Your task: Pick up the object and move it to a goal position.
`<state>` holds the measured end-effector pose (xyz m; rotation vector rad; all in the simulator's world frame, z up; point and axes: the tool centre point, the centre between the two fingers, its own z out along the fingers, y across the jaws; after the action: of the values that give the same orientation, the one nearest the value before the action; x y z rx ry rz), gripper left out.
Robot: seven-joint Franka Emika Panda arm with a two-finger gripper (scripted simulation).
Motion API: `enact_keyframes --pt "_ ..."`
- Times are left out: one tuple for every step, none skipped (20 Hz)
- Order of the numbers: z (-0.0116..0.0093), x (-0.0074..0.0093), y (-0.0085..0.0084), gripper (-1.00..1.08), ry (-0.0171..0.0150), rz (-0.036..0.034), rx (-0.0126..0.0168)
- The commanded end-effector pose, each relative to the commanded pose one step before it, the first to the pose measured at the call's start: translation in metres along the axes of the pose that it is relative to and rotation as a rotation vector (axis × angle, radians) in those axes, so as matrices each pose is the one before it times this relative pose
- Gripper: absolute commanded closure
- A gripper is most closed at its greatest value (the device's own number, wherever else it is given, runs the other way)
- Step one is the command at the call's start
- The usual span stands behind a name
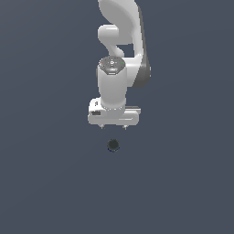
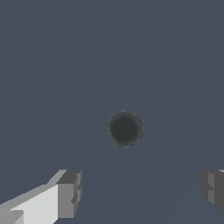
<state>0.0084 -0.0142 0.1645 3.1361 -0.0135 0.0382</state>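
The object is a tiny round thing with a dark top, lying on the flat grey-blue surface, just in front of and below the white gripper [image 1: 113, 127] in the exterior view. The gripper hangs pointing down, its short fingertips wide apart and empty, not touching the object. In the wrist view the object [image 2: 124, 128] shows as a dark round disc ahead of the gap between the two grey fingertips [image 2: 70, 192], beyond the gripper [image 2: 140, 188]. Nothing is held.
The white Panda arm [image 1: 121, 36] rises behind the gripper toward the top of the exterior view. The plain grey-blue surface [image 1: 45, 183] spreads all round. No goal marker shows in either view.
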Motion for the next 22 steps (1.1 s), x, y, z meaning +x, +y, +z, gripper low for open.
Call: enact_keyframes --pt "0.0 0.0 0.00001 -0.92 0.0 0.0 0.0" --pt "-0.00036 0.00027 -0.00066 -0.92 0.00095 -0.00073 -0.00001" --pt "-0.00105 0.00081 -0.00189 -0.92 0.00274 -0.0021 0.00001" --pt "-0.00177 0.00132 -0.00313 -0.92 0.00456 -0.00354 0.00004" --pt "-0.00248 0.00181 -0.00434 -0.92 0.00633 -0.00503 0.00008" --pt "-0.0032 0.00226 -0.00549 -0.92 0.00802 -0.00663 0.00014" --pt "-0.00316 0.00215 -0.00527 -0.92 0.00771 -0.00678 0.00017" --pt "-0.00257 0.00165 -0.0041 -0.92 0.00604 -0.00579 0.00013" --pt "-0.00188 0.00111 -0.00281 -0.92 0.00419 -0.00454 0.00006" --pt "-0.00115 0.00058 -0.00153 -0.92 0.00231 -0.00307 -0.00001" --pt "-0.00032 0.00009 -0.00021 -0.92 0.00043 -0.00111 -0.00005" --pt "0.00042 -0.00029 0.00061 -0.92 -0.00098 0.00097 -0.00002" --pt "0.0008 -0.00024 0.00076 -0.92 -0.00123 0.00266 0.00009" --pt "0.00087 -0.00005 0.00048 -0.92 -0.00086 0.00355 0.00019" --pt "0.00103 0.00008 0.00026 -0.92 -0.00067 0.00463 0.00029" --pt "0.00129 0.00018 0.00024 -0.92 -0.00066 0.00609 0.0004" --pt "0.00162 0.00024 0.00022 -0.92 -0.00079 0.0076 0.00049" --pt "0.00204 0.00025 0.00038 -0.92 -0.00109 0.00946 0.00057" --pt "0.00249 0.00026 0.00056 -0.92 -0.00146 0.01134 0.00062" --pt "0.00291 0.00026 0.00072 -0.92 -0.00178 0.01315 0.00065" --pt "0.0033 0.00029 0.00085 -0.92 -0.00205 0.01485 0.00066" --pt "0.00364 0.00032 0.00092 -0.92 -0.00224 0.01639 0.00064"
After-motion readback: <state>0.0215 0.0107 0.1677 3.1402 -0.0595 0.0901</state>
